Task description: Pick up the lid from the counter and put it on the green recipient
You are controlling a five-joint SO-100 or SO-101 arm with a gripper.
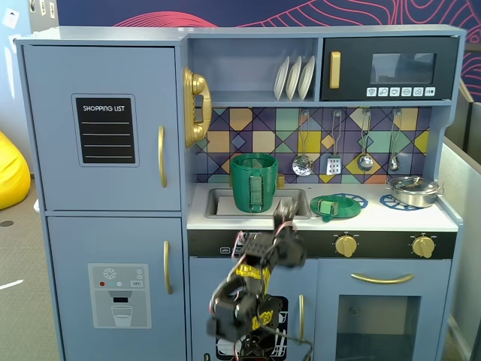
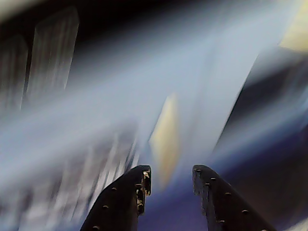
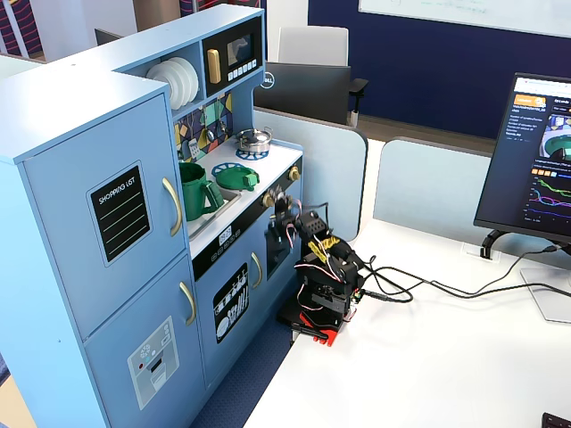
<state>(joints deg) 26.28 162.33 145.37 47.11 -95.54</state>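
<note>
The green lid (image 1: 331,206) lies flat on the counter over a blue burner ring, right of the sink; it also shows in the other fixed view (image 3: 236,177). The tall green recipient (image 1: 254,183) stands in the sink, open-topped, its ribbed handle facing front (image 3: 194,190). My gripper (image 1: 285,213) is raised in front of the counter edge, below and between the recipient and the lid, touching neither (image 3: 284,211). In the blurred wrist view my gripper (image 2: 172,175) is open and empty, with only smeared blue cabinet and a yellowish knob ahead.
A shiny steel pot (image 1: 413,190) sits on the right burner. Ladles and utensils (image 1: 334,162) hang on the tiled back wall above the counter. Gold knobs (image 1: 346,244) line the counter front. The arm's base (image 3: 314,319) stands on a white desk with cables.
</note>
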